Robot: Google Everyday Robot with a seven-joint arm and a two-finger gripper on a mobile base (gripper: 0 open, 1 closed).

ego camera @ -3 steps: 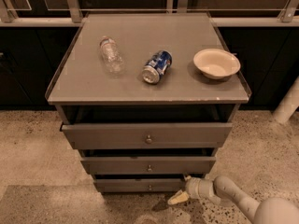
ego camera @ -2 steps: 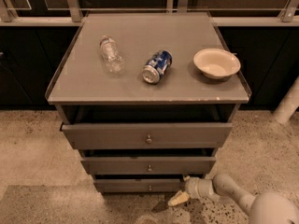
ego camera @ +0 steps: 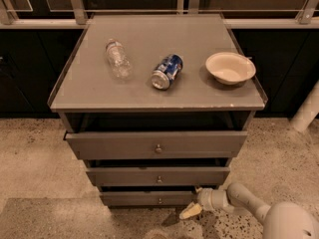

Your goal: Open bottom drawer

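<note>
Progress: flat grey bottom drawer [ego camera: 139, 198] barely ajar; we find the cream-tipped gripper [ego camera: 191, 211] beside its right corner, open, not grasping; pull outstanding.

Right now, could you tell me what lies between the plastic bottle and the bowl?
In the camera view, a blue can lies on its side between the plastic bottle and the bowl; the gripper sits low by the bottom drawer's right end.

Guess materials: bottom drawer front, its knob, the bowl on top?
Bottom drawer: flat matte grey front, probably painted wood or laminate. Its knob: tiny, pale glint, looks metal. Bowl: smooth cream, plastic or paper, unclear. The gripper sits low by the drawer's right end.
</note>
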